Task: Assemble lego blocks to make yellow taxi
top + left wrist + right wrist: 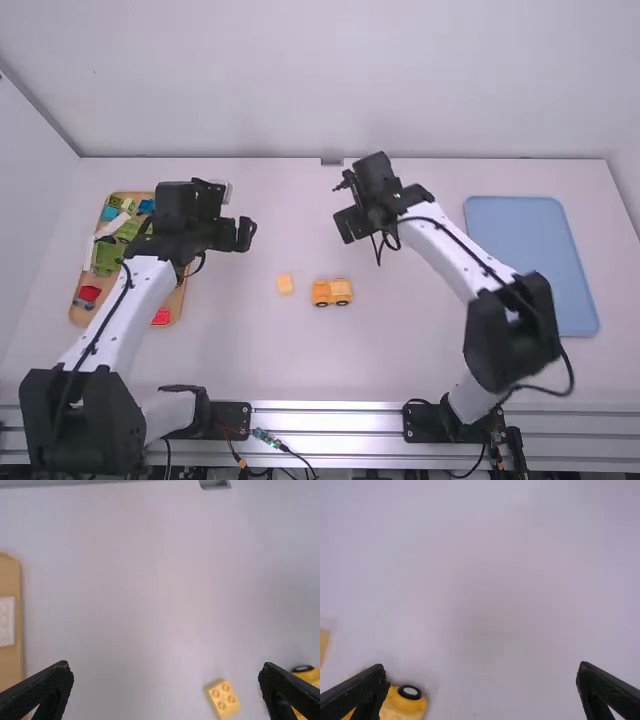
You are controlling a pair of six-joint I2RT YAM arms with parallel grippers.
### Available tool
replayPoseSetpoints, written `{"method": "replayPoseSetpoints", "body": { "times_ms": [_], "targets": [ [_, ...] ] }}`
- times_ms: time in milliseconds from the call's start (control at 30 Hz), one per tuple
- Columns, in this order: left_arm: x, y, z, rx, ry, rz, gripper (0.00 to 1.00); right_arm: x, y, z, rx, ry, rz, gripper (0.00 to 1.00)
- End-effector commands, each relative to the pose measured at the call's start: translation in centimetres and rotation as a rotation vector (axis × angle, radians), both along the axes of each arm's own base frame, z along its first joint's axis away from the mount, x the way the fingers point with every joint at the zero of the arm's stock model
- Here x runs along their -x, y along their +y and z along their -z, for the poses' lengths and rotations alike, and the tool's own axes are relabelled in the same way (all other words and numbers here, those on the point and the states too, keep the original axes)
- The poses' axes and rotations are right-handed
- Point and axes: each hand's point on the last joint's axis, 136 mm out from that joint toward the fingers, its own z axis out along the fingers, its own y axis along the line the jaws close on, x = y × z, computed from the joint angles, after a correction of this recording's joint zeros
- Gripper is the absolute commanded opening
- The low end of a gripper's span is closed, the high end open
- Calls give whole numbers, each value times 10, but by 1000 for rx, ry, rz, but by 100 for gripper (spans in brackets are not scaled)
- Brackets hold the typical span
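Note:
My left gripper [246, 234] is over the table just right of the wooden tray, up and left of a small yellow block [285, 284]. In its wrist view the left gripper [166, 672] stands open and empty, and the yellow block [222, 699] shows its studs. The yellow taxi body [332, 291] with black wheels lies on the table right of that block. My right gripper [348, 224] hangs beyond the taxi body. In the right wrist view the right gripper [482, 672] is open around nothing, with part of the taxi body [400, 708] beside one finger.
A wooden tray [172, 306] on the left holds green, blue, red and white blocks, partly under the left arm. On the right lies a blue tray [530, 262], beside the right arm. The table's far edge meets a white wall.

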Motion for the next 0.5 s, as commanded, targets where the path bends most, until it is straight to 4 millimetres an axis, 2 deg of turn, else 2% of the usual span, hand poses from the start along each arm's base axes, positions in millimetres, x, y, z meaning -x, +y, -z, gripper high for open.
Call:
{"method": "replayPoseSetpoints", "body": {
  "times_ms": [0,33,100,167,200,333,467],
  "targets": [
    [4,-16,19,65,75,39,99,18,-24,12,22,-9,5,99],
    [6,-22,31,76,122,28,99,26,-35,21,27,-27,3,99],
    [6,-24,41,76,161,5,99,34,-44,32,24,-29,11,99],
    [8,-29,64,50,237,-41,99,31,-57,45,4,-99,46,99],
    [9,-31,70,47,256,-63,99,27,-62,47,-5,-143,63,99],
    [15,-45,86,37,318,-120,99,11,-80,48,-51,-307,150,99],
    [21,-54,92,43,340,-206,99,10,-93,54,-94,-348,212,99]
  ]
}}
